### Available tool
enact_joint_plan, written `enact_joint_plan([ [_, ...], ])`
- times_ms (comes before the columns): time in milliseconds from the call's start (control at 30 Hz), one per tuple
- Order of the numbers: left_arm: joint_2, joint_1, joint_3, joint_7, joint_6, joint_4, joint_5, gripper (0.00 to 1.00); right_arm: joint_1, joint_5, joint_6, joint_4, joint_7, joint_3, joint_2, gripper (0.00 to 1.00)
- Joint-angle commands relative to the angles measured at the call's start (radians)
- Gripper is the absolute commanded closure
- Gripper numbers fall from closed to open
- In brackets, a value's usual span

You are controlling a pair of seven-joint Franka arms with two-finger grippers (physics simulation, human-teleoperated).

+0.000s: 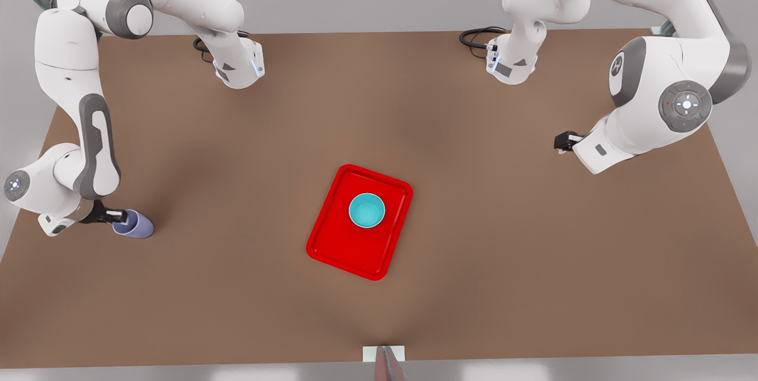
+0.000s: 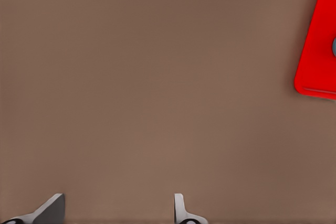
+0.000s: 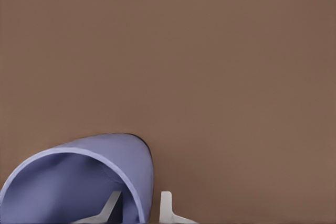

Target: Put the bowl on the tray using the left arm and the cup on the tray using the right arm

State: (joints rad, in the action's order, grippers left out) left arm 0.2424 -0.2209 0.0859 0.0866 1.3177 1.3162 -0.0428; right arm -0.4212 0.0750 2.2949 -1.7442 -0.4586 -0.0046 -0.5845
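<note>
Brown tabletop [image 1: 237, 286], grey room. One red tray [image 1: 331, 245] mid-table carries one teal bowl [image 1: 366, 210]. Far left, right hand [image 1: 118, 216] pinches one cup's [image 1: 137, 226] wall. Left hand [image 1: 561, 143] hangs open, empty, far right.

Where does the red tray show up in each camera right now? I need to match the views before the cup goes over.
Front view: the tray lies mid-table with the bowl on it.
Left wrist view: one rounded corner of the tray at the picture's edge, away from the open left hand.
Right wrist view: not in it; the right hand pinches the cup by its wall.
Shared landmark: the brown table.
</note>
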Motion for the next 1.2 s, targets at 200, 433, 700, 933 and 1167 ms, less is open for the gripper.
enact_joint_plan([
  [200,0.001,0.000,0.000,0.001,0.002,0.000,0.001,0.00,0.002,-0.001,-0.003,-0.002,0.001,0.000,-0.009,0.79],
  [433,0.000,0.000,-0.002,-0.001,0.002,-0.003,0.004,0.00,0.004,-0.001,-0.038,0.015,0.014,0.009,0.015,0.79],
  [700,0.032,0.000,-0.008,-0.011,0.049,-0.035,0.015,0.00,0.177,-0.003,-0.245,0.005,0.284,0.011,0.193,0.79],
  [933,0.032,-0.006,-0.008,-0.001,0.049,-0.029,0.017,0.00,0.292,0.008,-0.333,0.058,0.612,0.121,0.213,0.79],
  [1167,0.049,-0.006,-0.008,-0.002,0.049,-0.025,0.017,0.00,0.458,0.011,-0.394,0.311,0.920,0.187,0.058,0.79],
])
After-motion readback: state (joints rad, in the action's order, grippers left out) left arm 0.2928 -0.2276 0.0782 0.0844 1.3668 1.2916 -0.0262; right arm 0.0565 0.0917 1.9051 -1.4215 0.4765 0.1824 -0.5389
